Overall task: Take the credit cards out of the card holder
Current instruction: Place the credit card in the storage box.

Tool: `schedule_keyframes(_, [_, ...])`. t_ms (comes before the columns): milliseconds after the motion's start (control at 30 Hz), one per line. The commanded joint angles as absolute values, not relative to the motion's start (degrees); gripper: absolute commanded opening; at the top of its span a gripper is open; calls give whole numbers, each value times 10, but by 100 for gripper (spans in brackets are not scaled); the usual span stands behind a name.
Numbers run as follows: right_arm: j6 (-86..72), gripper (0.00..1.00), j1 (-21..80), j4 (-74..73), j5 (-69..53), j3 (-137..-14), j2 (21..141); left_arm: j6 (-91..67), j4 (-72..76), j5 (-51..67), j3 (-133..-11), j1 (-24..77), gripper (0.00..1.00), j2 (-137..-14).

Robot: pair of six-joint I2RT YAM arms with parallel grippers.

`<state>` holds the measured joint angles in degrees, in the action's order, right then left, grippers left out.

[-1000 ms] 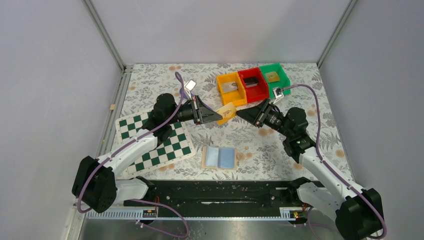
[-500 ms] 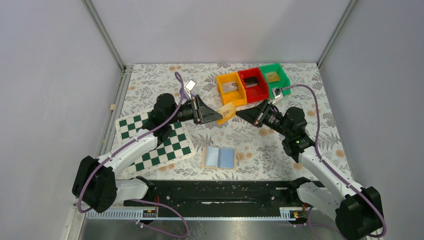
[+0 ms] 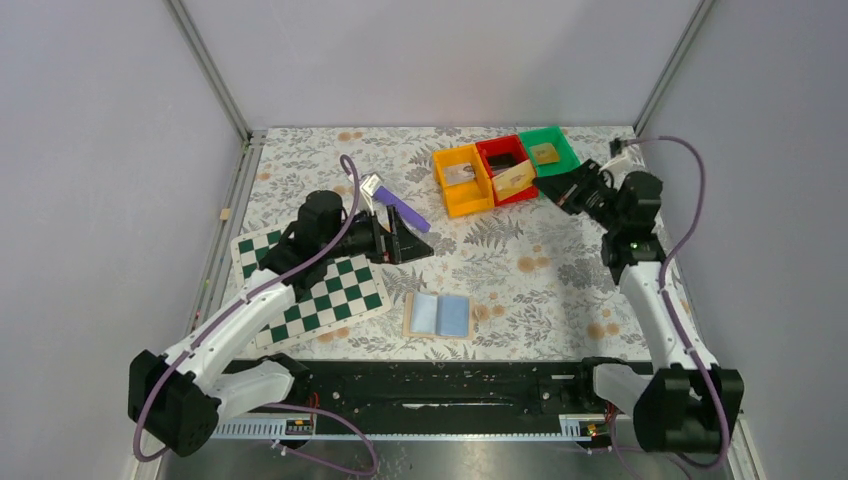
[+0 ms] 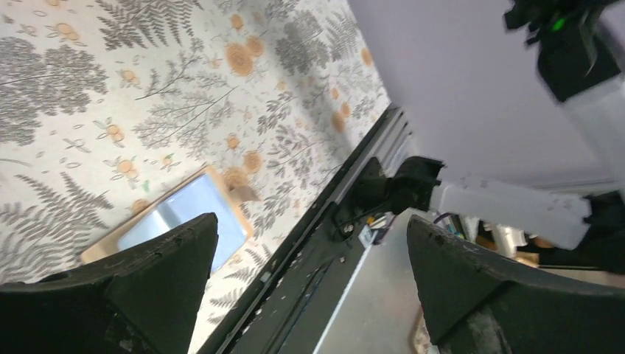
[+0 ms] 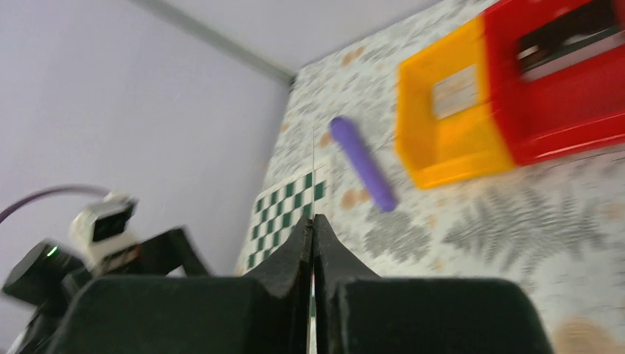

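Tan card holder — 2 blue panels

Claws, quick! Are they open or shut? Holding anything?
Left claw: open, holding nothing.
Right claw: closed, holding a card.

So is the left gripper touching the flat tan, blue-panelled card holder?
Apart. In the top external view, floral tablecloth shows between the left gripper and the card holder.

Card holder matt tan, panels glossy; yellow bin smooth plastic.
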<state>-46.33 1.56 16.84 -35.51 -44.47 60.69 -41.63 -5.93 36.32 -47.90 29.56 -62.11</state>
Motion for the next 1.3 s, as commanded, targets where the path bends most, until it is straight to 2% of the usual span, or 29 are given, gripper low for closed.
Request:
schedule_keyframes(0, [-337,0,-64,95,-381,-532,678,-291,-181,315,-522,292,99,-590])
schedule_keyframes(233, [-282,0,-117,98,-378,-664,874,-246,-219,279,-491,293,99,-569])
schedule_keyframes(600, [-237,0,-137,116,-385,-887,1155,-225,-241,264,-488,294,99,-595])
schedule_keyframes(867, [-236,0,-137,128,-397,-992,1266,-225,-243,265,-491,293,99,-614])
schedule_keyframes(1267, [-288,0,-135,152,-394,-1026,1325,-228,-243,268,-490,294,99,-624])
